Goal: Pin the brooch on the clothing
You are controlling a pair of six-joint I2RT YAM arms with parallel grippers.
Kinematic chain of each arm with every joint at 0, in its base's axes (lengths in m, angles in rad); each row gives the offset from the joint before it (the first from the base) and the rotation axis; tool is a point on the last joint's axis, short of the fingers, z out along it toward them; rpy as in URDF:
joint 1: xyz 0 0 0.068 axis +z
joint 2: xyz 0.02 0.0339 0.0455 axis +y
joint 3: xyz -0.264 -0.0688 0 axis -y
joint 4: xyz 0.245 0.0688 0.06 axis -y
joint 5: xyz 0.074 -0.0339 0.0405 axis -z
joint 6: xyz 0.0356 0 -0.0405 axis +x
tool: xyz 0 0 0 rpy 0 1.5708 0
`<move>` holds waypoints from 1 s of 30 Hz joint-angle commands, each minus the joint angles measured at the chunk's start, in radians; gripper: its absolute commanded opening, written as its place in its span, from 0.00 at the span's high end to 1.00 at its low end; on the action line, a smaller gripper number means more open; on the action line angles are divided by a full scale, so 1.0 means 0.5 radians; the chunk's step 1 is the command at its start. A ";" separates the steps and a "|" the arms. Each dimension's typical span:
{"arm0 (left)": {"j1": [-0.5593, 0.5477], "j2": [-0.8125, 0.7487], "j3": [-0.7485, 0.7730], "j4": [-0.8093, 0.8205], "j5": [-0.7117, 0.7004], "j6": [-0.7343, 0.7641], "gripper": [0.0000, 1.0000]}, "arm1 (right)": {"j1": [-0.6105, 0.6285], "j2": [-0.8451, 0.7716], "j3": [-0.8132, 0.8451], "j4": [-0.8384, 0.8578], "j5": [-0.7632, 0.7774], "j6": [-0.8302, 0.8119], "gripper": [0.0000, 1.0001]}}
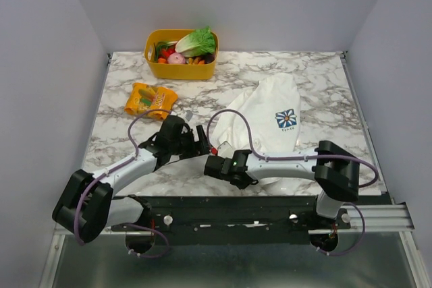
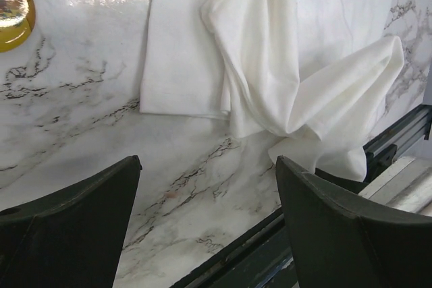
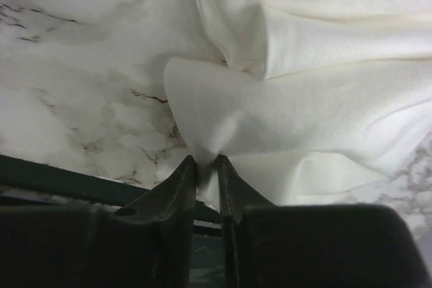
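"What is the robot doing?"
"Getting the shirt point(image 1: 270, 109) ready. The right fingers point(image 3: 192, 177) pinch a fold at its near edge. The left fingers point(image 1: 199, 138) are wide, holding nothing."
"And the brooch?"
"I can't see it. I think the shirt gets handled next. The shirt lies white and crumpled on the counter point(image 1: 317, 79)."

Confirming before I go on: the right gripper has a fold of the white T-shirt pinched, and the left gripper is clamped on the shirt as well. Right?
Not quite. The right gripper does pinch a fold of the T-shirt, but the left gripper is open and holds nothing, over the marble table beside the shirt. The left wrist view shows it.
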 commanded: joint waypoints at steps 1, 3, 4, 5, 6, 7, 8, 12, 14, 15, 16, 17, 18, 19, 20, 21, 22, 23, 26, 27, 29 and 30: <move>0.025 -0.034 -0.011 -0.008 0.036 0.008 0.10 | 0.032 0.071 0.077 -0.336 0.510 0.216 0.85; 0.025 -0.037 -0.011 -0.011 0.030 0.017 0.10 | 0.032 0.004 0.108 -0.370 0.603 0.228 0.92; 0.022 -0.037 -0.014 -0.011 0.030 0.011 0.10 | 0.032 -0.036 0.123 -0.379 0.661 0.225 0.94; 0.019 -0.037 -0.011 -0.008 0.033 0.011 0.10 | 0.032 -0.140 0.148 -0.370 0.683 0.216 0.96; 0.010 -0.040 -0.011 -0.014 0.027 0.008 0.10 | 0.032 -0.190 0.175 -0.352 0.698 0.188 1.00; -0.006 -0.043 -0.008 -0.008 0.021 0.005 0.10 | 0.032 -0.257 0.185 -0.328 0.714 0.167 1.00; -0.051 -0.047 -0.002 -0.005 0.011 0.002 0.10 | 0.032 -0.321 0.185 -0.245 0.717 0.136 1.00; -0.250 -0.022 0.124 -0.005 -0.078 -0.007 0.10 | -0.017 -0.713 0.142 0.040 0.625 -0.057 1.00; -0.355 -0.004 0.179 0.026 -0.114 -0.013 0.10 | -0.106 -0.834 0.090 0.178 0.518 -0.094 0.99; -0.447 0.021 0.234 0.065 -0.127 -0.013 0.10 | -0.158 -0.886 0.071 0.212 0.472 -0.122 1.00; -0.490 0.036 0.259 0.087 -0.136 -0.013 0.11 | -0.274 -0.984 0.047 0.252 0.386 -0.143 1.00; -0.524 0.054 0.280 0.099 -0.136 -0.013 0.11 | -0.326 -1.027 -0.005 0.319 0.349 -0.165 1.00; -0.552 0.097 0.317 0.166 -0.130 -0.013 0.11 | -0.391 -1.061 -0.024 0.341 0.318 -0.189 1.00; -0.601 0.122 0.330 0.188 -0.127 -0.019 0.11 | -0.492 -1.125 -0.045 0.369 0.272 -0.211 1.00; -0.610 0.146 0.342 0.201 -0.118 -0.031 0.11 | -0.535 -1.147 -0.064 0.412 0.251 -0.229 0.99; -0.625 0.192 0.366 0.222 -0.111 -0.044 0.11 | -0.569 -1.168 -0.085 0.430 0.235 -0.260 1.00; -0.641 0.214 0.373 0.237 -0.102 -0.077 0.11 | -0.621 -1.181 -0.094 0.446 0.211 -0.272 1.00; -0.647 0.232 0.373 0.268 -0.087 -0.105 0.11 | -0.640 -1.184 -0.100 0.473 0.202 -0.284 1.00; -0.644 0.279 0.333 0.397 -0.020 -0.270 0.11 | -0.698 -1.151 -0.116 0.510 0.186 -0.303 1.00; -0.644 0.294 0.309 0.470 0.026 -0.326 0.11 | -0.710 -1.144 -0.119 0.519 0.177 -0.303 1.00; -0.647 0.303 0.281 0.568 0.100 -0.457 0.11 | -0.738 -1.129 -0.134 0.547 0.134 -0.303 1.00; -0.650 0.291 0.223 0.733 0.140 -0.504 0.11 | -0.741 -1.120 -0.137 0.556 0.125 -0.303 1.00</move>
